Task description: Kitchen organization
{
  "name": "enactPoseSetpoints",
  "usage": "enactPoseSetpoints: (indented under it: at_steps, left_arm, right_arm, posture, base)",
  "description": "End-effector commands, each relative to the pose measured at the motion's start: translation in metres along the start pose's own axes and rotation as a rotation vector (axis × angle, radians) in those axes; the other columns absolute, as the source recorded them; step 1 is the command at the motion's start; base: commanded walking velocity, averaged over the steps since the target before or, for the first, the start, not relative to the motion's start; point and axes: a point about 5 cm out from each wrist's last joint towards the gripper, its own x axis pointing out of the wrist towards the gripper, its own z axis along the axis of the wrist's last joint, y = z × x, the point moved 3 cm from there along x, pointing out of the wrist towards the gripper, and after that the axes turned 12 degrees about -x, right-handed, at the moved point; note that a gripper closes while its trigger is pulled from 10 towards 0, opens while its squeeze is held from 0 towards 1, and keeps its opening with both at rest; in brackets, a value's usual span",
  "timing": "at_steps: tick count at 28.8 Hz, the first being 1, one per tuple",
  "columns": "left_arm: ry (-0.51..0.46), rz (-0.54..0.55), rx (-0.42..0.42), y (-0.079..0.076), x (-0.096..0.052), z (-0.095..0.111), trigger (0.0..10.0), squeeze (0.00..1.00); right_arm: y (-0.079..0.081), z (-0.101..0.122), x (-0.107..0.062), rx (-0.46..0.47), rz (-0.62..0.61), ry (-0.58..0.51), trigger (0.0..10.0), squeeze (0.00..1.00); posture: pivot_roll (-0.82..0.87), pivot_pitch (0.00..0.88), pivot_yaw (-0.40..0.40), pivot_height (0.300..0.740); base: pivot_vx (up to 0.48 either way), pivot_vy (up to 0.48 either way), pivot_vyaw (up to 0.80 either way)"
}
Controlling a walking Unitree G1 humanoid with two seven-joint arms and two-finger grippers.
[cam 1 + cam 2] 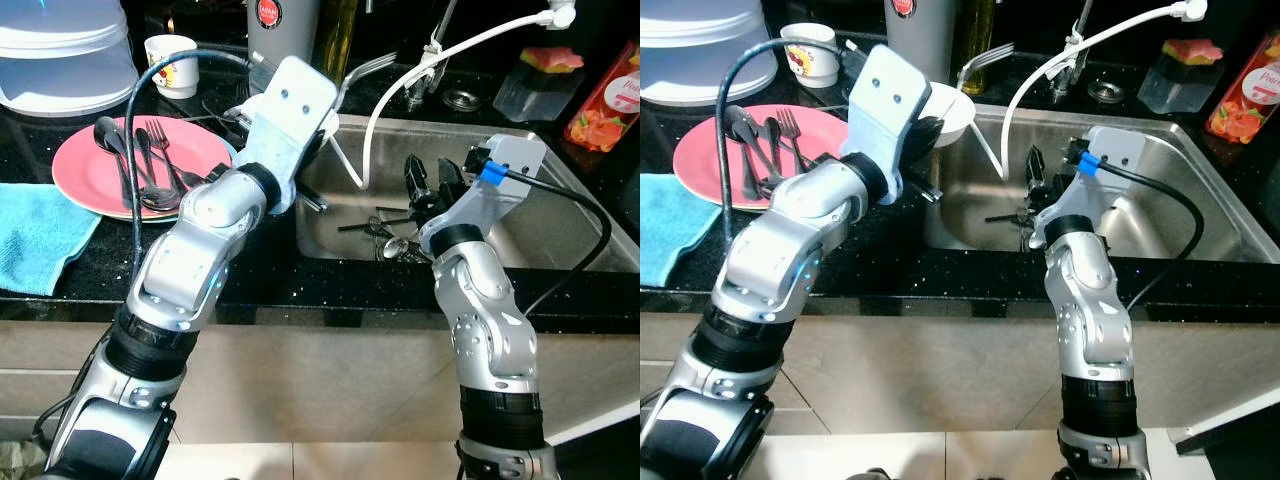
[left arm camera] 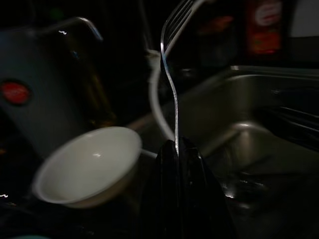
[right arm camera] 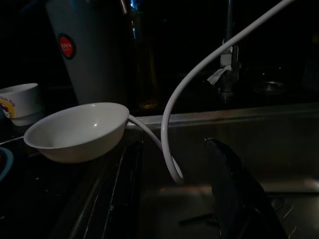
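1. While the left gripper [image 2: 177, 149] hangs over the counter edge beside the sink [image 1: 560, 215], its fingers are pressed together on a fork [image 2: 172, 74], tines up.
2. The right gripper [image 3: 172, 194], fingers spread and holding nothing, hovers high over the sink above dim cutlery [image 1: 385, 235].
3. The grey canister [image 3: 82, 55] carries a red round label, its lettering too small to read.
4. The pink plate [image 1: 85, 165] holds spoons and forks; a white bowl [image 3: 77, 130] sits at the sink's corner.
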Motion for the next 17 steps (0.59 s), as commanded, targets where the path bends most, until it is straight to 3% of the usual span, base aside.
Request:
enactPoseSetpoints:
  at_steps: [1,4,9,10,11,12,17]
  left_arm:
    - [0.098,-0.100,-0.063,-0.017,-0.001,-0.018,10.0,0.00]
    - [0.166,-0.126,-0.106,-0.018,-0.003,-0.028,10.0,0.00]
    - [0.177,-0.190,-0.108,-0.026,-0.006,-0.031,10.0,0.00]
    - [0.148,-0.192,-0.130,-0.025,-0.006,-0.027,10.0,0.32]
    - [0.148,-0.192,-0.130,-0.025,-0.006,-0.027,10.0,0.32]
    - [0.136,-0.179,-0.133,-0.023,-0.006,-0.026,10.0,1.00]
    - [0.067,-0.110,-0.114,-0.013,-0.002,-0.014,10.0,1.00]
  right_arm:
    - [-0.003,0.000,-0.002,0.004,-0.006,0.003,10.0,0.00]
    - [-0.003,0.000,-0.003,0.005,-0.007,0.003,10.0,0.00]
    - [0.000,-0.001,-0.003,0.009,-0.003,0.003,10.0,0.00]
    - [0.001,-0.001,-0.003,0.011,-0.002,0.000,10.0,0.00]
    - [0.001,-0.001,-0.003,0.011,-0.002,0.000,10.0,0.00]
    - [0.001,0.000,-0.003,0.013,-0.002,-0.001,10.0,0.00]
    - [0.002,0.001,-0.004,0.017,-0.003,-0.006,10.0,0.00]
  posture:
    - [0.20,0.091,-0.094,0.740]
    - [0.20,0.089,-0.093,0.740]
    - [0.19,0.075,-0.088,0.740]
    - [0.20,0.071,-0.086,0.740]
    - [0.20,0.071,-0.086,0.740]
    - [0.20,0.069,-0.085,0.740]
    - [0.19,0.064,-0.081,0.740]
  base:
    - [0.000,0.000,0.00]
    - [0.000,0.000,0.00]
    - [0.000,0.000,0.00]
    - [0.000,0.000,0.00]
    - [0.000,0.000,0.00]
    - [0.000,0.000,0.00]
    - [0.000,0.000,0.00]
